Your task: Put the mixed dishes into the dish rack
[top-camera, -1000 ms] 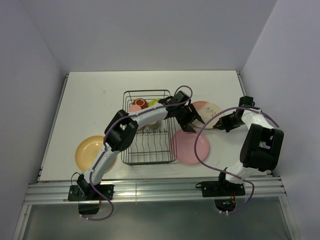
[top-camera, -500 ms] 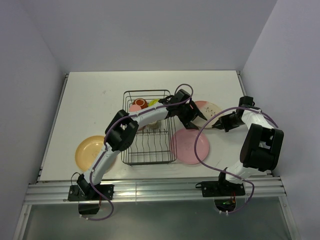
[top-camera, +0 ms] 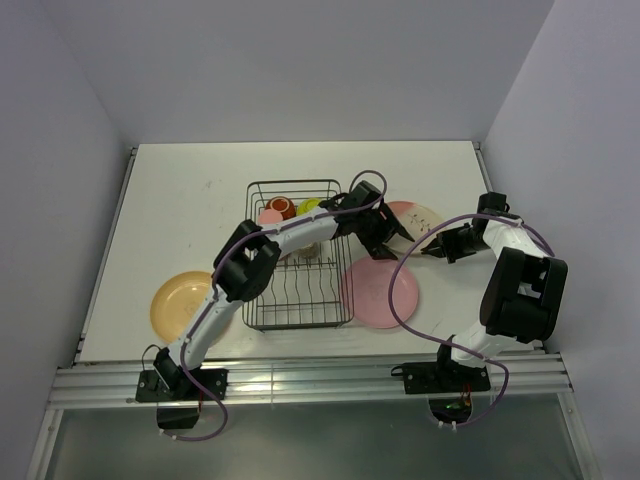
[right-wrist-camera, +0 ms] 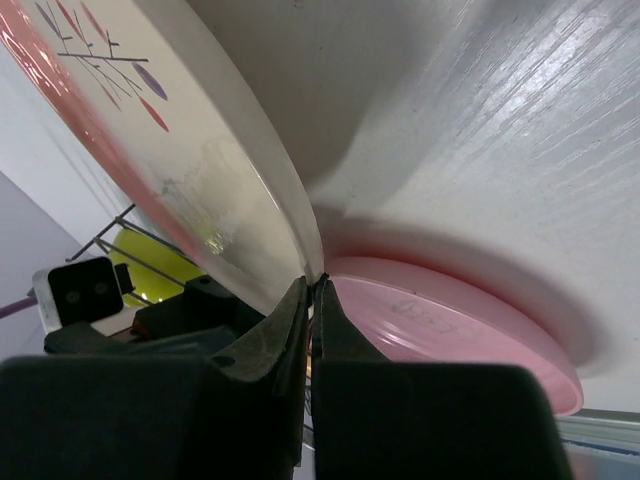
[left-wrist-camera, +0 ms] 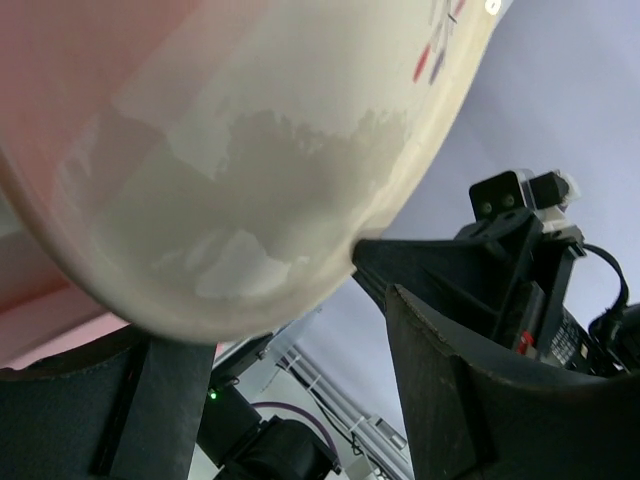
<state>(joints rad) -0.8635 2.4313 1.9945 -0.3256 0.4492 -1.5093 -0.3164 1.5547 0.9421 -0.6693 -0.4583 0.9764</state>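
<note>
The pink-and-cream plate (top-camera: 415,217) stands tilted just right of the black wire dish rack (top-camera: 297,300). My right gripper (right-wrist-camera: 316,285) is shut on its rim, seen in the top view as my right gripper (top-camera: 432,247). My left gripper (top-camera: 385,238) is open at the plate's near-left edge. In the left wrist view the plate (left-wrist-camera: 250,150) fills the top, and its rim hangs at the mouth of the spread fingers (left-wrist-camera: 450,400). A pink plate (top-camera: 380,292) lies flat below them. A yellow-orange plate (top-camera: 180,303) lies left of the rack.
In the rack's far end sit a red-orange cup (top-camera: 281,207), a lime-green bowl (top-camera: 310,207) and a pink tumbler (top-camera: 269,216). The left arm stretches across the rack. Side walls close in the table left and right.
My left gripper has moved a little, closer to the pink-and-cream plate's edge. The right gripper stays shut on the rim.
</note>
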